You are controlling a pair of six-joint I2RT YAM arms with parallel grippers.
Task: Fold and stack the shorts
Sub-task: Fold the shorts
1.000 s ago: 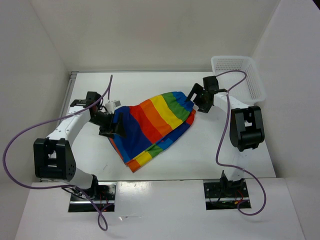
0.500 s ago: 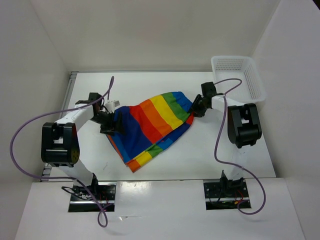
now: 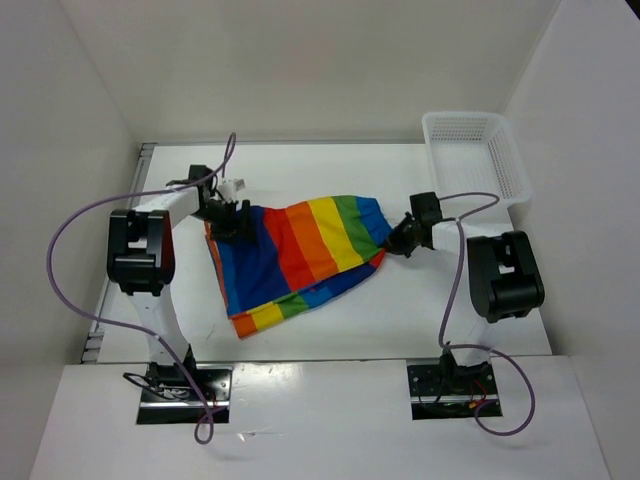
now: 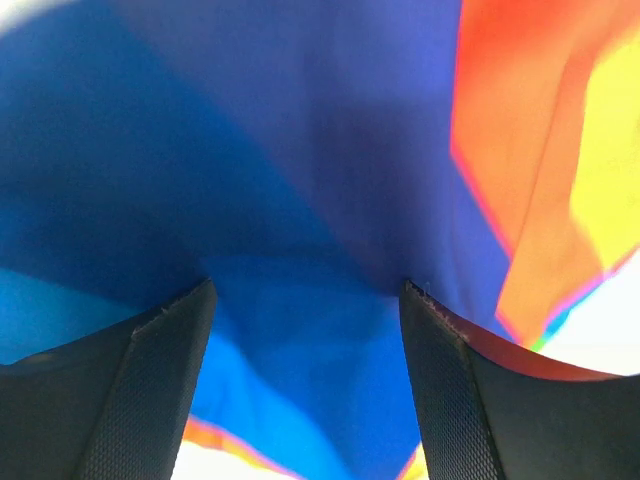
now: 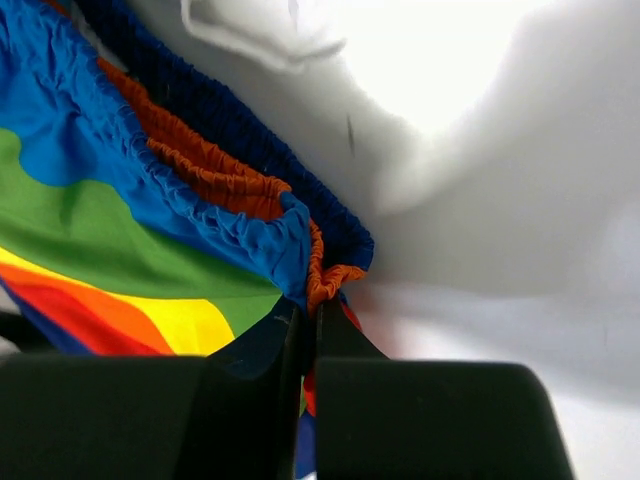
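White table [image 3: 330,320], walls on 3 sides. 2 items lie directly on it:
1. the shorts [image 3: 300,250], spread across the centre, stripes running diagonally, waistband end toward the right.
2. white mesh basket [image 3: 460,117], far right corner, well apart from the shorts.

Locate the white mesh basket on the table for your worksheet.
In the top view, the basket sits at the far right corner of the table, beyond the right arm and clear of the shorts.
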